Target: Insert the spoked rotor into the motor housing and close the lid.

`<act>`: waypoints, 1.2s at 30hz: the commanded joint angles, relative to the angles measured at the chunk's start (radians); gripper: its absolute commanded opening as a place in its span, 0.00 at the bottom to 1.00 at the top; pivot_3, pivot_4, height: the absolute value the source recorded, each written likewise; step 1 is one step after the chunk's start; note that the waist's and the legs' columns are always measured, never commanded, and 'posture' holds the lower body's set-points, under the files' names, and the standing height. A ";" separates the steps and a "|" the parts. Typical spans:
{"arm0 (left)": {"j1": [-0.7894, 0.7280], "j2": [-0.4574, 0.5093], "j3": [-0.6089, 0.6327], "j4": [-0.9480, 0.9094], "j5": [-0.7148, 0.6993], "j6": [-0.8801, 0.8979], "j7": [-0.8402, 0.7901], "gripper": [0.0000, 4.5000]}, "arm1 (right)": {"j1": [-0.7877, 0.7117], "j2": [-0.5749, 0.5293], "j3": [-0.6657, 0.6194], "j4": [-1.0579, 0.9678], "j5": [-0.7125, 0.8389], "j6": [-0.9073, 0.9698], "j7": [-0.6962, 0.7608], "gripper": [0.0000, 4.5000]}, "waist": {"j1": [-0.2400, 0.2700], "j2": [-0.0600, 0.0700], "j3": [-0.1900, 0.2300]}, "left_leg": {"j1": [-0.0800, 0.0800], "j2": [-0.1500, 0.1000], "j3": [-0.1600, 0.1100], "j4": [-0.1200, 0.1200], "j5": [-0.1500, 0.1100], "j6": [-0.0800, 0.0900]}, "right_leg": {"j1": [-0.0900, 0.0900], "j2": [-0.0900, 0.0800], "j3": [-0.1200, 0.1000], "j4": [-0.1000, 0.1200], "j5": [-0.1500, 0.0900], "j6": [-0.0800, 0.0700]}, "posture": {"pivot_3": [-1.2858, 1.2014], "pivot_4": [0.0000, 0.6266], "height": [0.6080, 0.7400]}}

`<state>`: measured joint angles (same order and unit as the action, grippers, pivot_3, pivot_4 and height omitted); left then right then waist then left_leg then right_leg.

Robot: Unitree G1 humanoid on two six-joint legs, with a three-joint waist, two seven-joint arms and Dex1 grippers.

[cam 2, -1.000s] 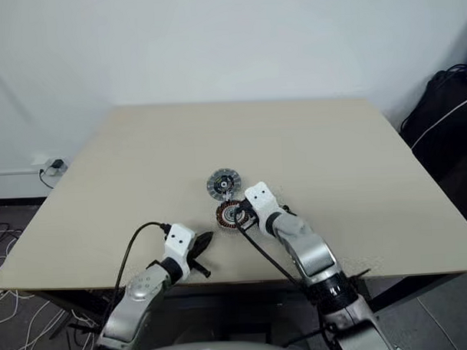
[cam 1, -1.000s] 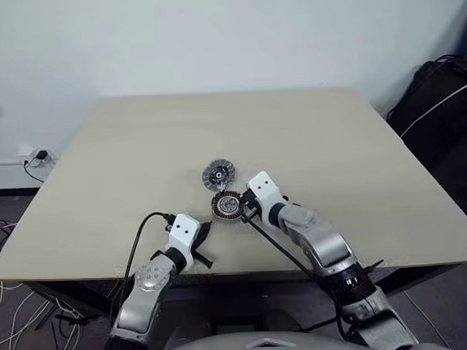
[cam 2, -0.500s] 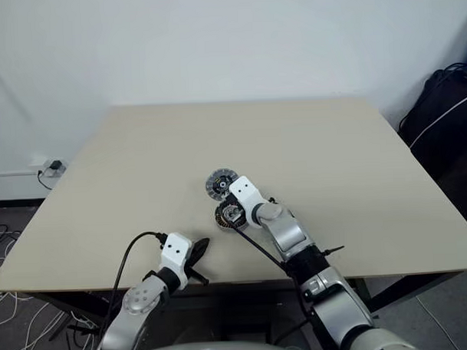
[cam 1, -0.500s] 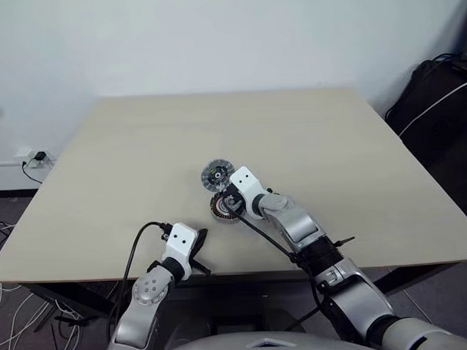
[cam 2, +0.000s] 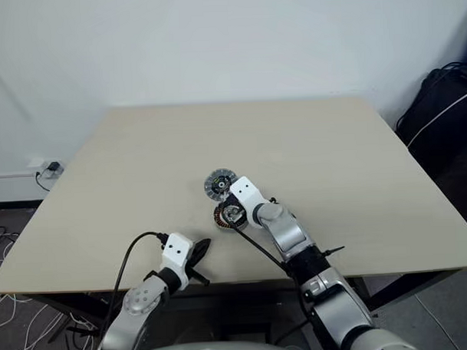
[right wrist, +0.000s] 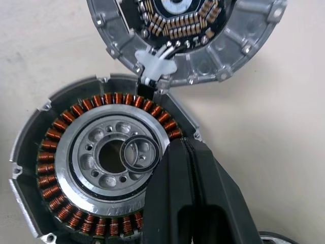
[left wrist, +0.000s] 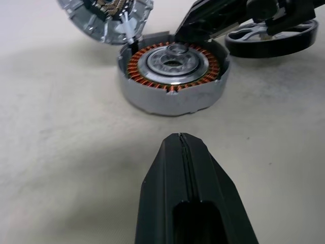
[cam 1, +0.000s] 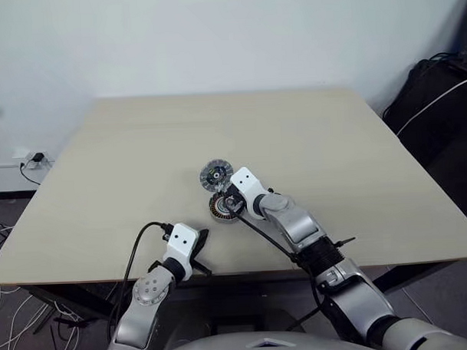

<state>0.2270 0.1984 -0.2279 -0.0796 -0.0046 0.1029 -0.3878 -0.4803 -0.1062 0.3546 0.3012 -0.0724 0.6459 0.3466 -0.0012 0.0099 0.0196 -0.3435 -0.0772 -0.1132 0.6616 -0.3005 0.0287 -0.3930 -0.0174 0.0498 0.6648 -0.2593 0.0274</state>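
One motor housing [right wrist: 96, 168], one lid [right wrist: 185, 38], one spoked rotor [left wrist: 269, 43], two hands, left hand [left wrist: 180, 140], right hand [right wrist: 185, 147], both pressed together

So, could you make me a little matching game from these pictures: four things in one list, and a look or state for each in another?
Things:
1 motor housing
2 lid
3 spoked rotor
4 left pincer

Descriptions:
A shut, holding nothing
B ring of copper windings inside
C silver spokes, dark rim
D grey disc on the housing's far side

Pairs: 1-B, 2-D, 3-C, 4-A
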 commanded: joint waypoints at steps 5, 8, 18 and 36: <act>-0.028 -0.002 -0.002 -0.033 -0.007 0.005 -0.006 0.00 | 0.004 -0.001 0.009 -0.077 0.000 0.036 0.037 0.01 | -0.006 0.000 0.000 | 0.000 0.000 0.000 0.000 0.000 0.000 | 0.000 0.000 0.000 0.000 0.000 0.000 | 0.52 0.00 1.00; -0.030 -0.001 -0.002 -0.033 -0.007 0.008 -0.009 0.00 | 0.011 -0.004 0.016 -0.083 -0.005 0.041 0.048 0.01 | -0.009 0.000 0.000 | 0.000 0.000 0.000 0.000 0.000 0.000 | 0.000 0.000 0.000 0.000 0.000 0.000 | 0.52 0.00 1.00; -0.030 0.002 -0.004 -0.033 -0.008 0.012 -0.014 0.00 | 0.021 -0.001 0.012 -0.080 0.000 0.023 0.059 0.01 | -0.010 0.000 0.000 | 0.000 0.000 0.000 0.000 0.000 0.000 | 0.000 0.000 0.000 0.000 0.000 0.000 | 0.52 0.00 1.00; -0.031 -0.001 -0.012 -0.021 -0.011 0.011 -0.024 0.00 | 0.065 -0.016 0.004 -0.141 0.007 -0.050 0.108 0.01 | -0.010 0.000 0.000 | 0.000 0.000 0.000 0.000 0.000 0.000 | 0.000 0.000 0.000 0.000 0.000 0.000 | 0.52 0.00 1.00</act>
<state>0.2107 0.1992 -0.2379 -0.0796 -0.0079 0.1221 -0.4100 -0.4078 -0.1241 0.3698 0.1923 -0.0675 0.6148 0.4579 -0.0111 0.0101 0.0196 -0.3434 -0.0772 -0.1134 0.6616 -0.3006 0.0289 -0.3930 -0.0176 0.0496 0.6649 -0.2593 0.0275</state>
